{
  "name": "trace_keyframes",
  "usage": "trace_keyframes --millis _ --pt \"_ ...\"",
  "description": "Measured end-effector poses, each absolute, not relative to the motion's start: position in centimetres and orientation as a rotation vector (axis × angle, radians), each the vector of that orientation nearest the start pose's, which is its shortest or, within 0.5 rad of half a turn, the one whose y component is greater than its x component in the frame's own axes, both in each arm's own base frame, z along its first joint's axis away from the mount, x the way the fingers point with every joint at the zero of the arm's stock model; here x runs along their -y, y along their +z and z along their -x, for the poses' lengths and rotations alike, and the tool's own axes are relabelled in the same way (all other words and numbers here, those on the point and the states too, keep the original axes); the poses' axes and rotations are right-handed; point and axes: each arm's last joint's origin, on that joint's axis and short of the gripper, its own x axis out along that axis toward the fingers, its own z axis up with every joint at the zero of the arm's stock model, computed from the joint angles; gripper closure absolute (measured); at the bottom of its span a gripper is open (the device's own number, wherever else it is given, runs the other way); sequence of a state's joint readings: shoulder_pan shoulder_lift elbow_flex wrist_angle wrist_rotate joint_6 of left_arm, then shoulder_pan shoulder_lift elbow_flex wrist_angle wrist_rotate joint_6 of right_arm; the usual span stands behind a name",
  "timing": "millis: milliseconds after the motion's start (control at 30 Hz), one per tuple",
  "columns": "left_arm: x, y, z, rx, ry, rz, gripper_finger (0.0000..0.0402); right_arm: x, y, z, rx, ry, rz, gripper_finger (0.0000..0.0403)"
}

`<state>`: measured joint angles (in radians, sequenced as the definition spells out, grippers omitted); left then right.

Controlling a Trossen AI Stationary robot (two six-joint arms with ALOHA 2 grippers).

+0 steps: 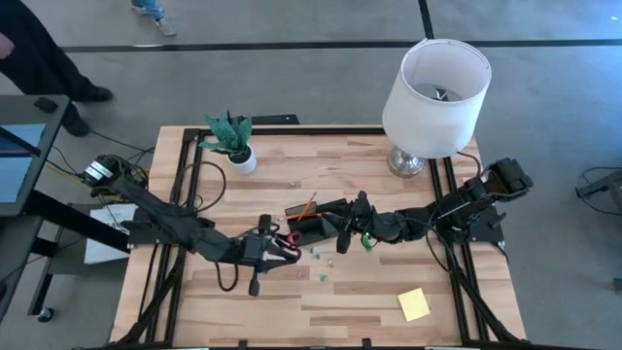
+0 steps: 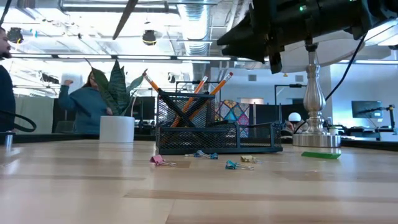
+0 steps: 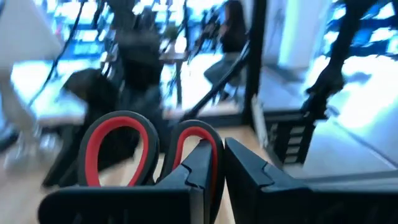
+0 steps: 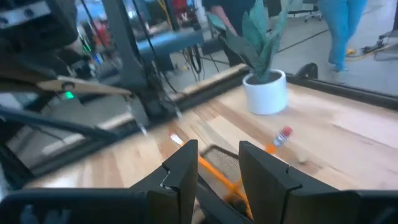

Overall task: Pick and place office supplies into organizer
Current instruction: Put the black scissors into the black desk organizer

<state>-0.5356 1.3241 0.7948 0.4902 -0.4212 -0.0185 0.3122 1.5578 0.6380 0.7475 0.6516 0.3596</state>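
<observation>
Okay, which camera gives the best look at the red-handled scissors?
The left wrist view: the red-handled scissors fill it, one handle loop clamped in the left tool. The high view shows only a red speck beside that tool. The low and right wrist views show only their blades.

We see our right gripper point(image 4: 217, 168) parted near an orange pencil point(image 4: 239, 169), whose eraser end points toward two o'clock; the potted plant point(image 4: 263, 62) stands beyond on the wooden table point(image 4: 348, 134).

Wood table point(image 1: 194, 301): organizer point(image 2: 214, 138), clips point(image 2: 202, 160), sticky pad point(image 1: 414, 304), green block point(image 2: 321, 155), plant point(image 1: 233, 141), lamp point(image 1: 433, 97)
</observation>
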Motion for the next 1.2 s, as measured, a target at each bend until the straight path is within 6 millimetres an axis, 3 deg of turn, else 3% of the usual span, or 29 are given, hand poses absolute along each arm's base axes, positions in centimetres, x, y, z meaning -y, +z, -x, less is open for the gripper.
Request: trace_keyframes --millis 333,533,867,1200 --pt "13.0 28.6 -27.2 0.083 -0.265 -0.078 0.0378 -10.4 22.5 -28.4 0.173 -0.231 -0.230 0.0290" --pt "12.5 27.1 -29.6 0.179 -0.346 -0.101 0.0378 -11.5 22.4 -28.0 0.159 -0.195 -0.219 0.0290" --pt "8.3 23.3 -33.5 0.218 -0.332 0.020 0.0378 -12.6 22.3 -27.6 0.143 -0.163 -0.215 0.0290" --pt "5.9 21.5 -34.8 0.205 -0.323 0.184 0.0379 -12.6 22.3 -27.5 0.143 -0.182 -0.217 0.0290"
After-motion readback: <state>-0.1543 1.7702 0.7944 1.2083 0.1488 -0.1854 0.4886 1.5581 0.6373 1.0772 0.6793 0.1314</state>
